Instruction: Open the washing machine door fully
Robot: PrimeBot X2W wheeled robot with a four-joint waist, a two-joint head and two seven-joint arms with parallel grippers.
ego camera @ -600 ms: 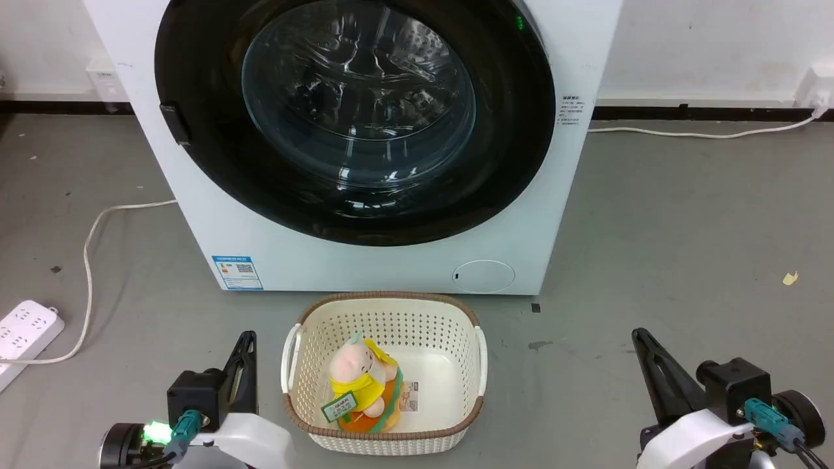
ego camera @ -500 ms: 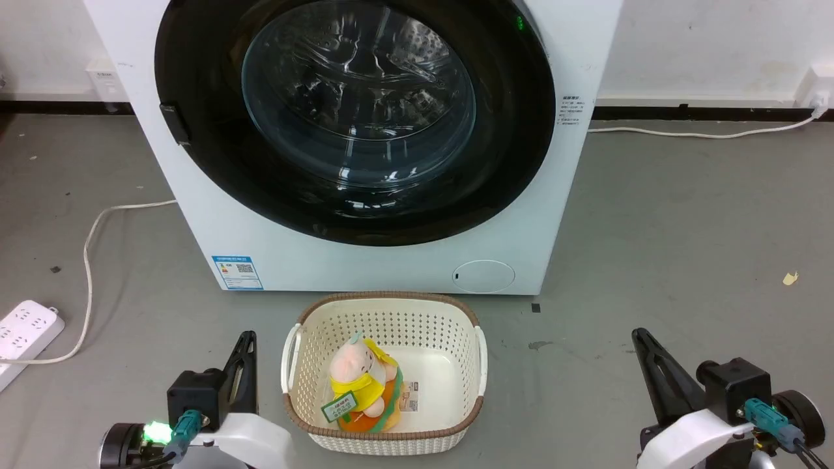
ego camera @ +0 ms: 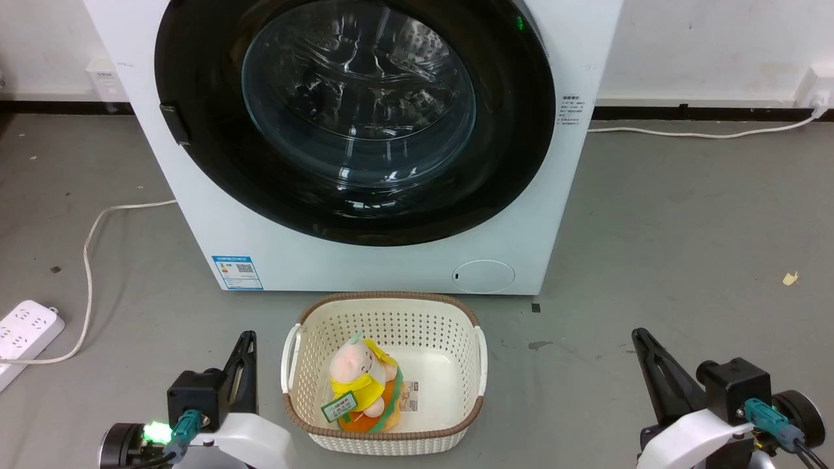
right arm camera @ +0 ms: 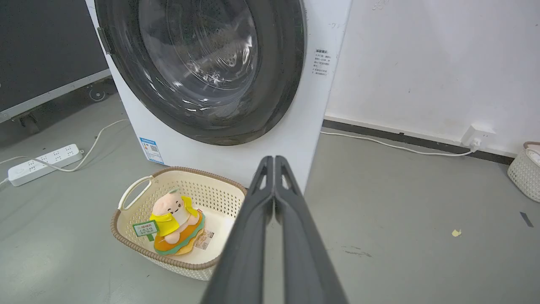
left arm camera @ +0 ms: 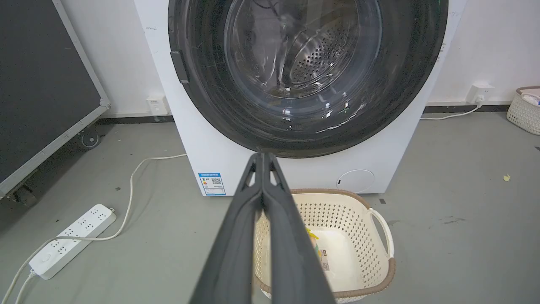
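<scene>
The washing machine door (ego camera: 515, 130) is a glossy black disc with a clear glass centre, lying flat against the white machine (ego camera: 391, 260); it also shows as the door (left arm camera: 405, 76) and the door (right arm camera: 278, 63). A small dark latch tab (ego camera: 174, 124) sits on its left edge. My left gripper (ego camera: 247, 338) rests low at the lower left, shut and empty, fingertips together (left arm camera: 262, 155). My right gripper (ego camera: 638, 333) rests at the lower right, likewise shut with nothing in it (right arm camera: 273, 158). Both are well short of the door.
A cream perforated basket (ego camera: 306, 326) holding a plush toy (ego camera: 358, 384) stands on the floor right before the machine. A white power strip (ego camera: 26, 332) and cable lie at the left. A small round white flap (ego camera: 483, 276) is low on the machine's front. Another basket (right arm camera: 525, 169) stands far right.
</scene>
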